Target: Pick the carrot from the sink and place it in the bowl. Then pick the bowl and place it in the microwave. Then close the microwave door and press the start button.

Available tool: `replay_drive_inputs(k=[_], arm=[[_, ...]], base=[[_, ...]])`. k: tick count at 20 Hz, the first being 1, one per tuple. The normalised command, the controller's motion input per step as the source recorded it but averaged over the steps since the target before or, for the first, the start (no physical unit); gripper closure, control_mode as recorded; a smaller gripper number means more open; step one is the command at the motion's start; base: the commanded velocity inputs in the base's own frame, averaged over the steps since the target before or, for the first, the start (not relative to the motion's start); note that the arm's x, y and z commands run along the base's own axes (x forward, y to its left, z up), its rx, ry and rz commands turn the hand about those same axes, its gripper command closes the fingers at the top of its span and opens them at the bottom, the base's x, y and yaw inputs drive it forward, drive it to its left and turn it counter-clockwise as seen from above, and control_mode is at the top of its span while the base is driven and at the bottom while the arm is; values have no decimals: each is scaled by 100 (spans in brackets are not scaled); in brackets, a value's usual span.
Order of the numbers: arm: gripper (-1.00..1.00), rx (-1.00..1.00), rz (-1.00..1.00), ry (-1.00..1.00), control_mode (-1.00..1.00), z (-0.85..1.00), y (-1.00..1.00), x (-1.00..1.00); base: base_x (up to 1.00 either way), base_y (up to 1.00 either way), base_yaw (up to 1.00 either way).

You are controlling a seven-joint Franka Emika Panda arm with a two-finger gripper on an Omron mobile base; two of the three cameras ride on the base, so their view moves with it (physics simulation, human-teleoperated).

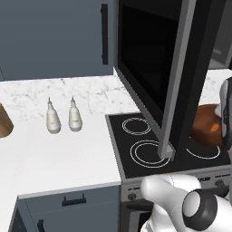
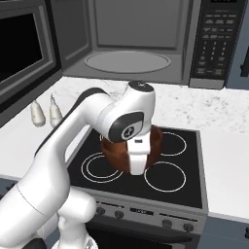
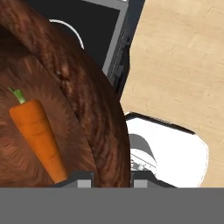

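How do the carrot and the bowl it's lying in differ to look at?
The carrot is bright orange with a green stub at its top; the bowl is streaky reddish-brown. The carrot is slim and tapers to a point; the bowl is round and hollow. The carrot is far smaller and lies inside the bowl. Both are over the black cooktop, below the open microwave.

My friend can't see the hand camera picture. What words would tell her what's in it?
An orange carrot lies inside a reddish-brown bowl, whose rim is pinched by the shut gripper. Beyond the bowl are the black cooktop and tan floor.
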Motion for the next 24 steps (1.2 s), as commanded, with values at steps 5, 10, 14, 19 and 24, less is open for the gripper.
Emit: replay_drive_inputs(k=[5, 10, 14, 19, 24], arm=[[100, 20, 0, -2, -100, 44, -5, -22], [100, 12, 0, 0, -100, 66, 10, 23], [100, 6, 0, -2, -100, 68, 1, 9], [100, 1, 0, -23, -100, 14, 0, 1], [100, 0, 0, -25, -100, 5, 0, 10]], base=[[0, 0, 0], [0, 0, 0], [0, 0, 0], [0, 0, 0], [0, 0, 0]])
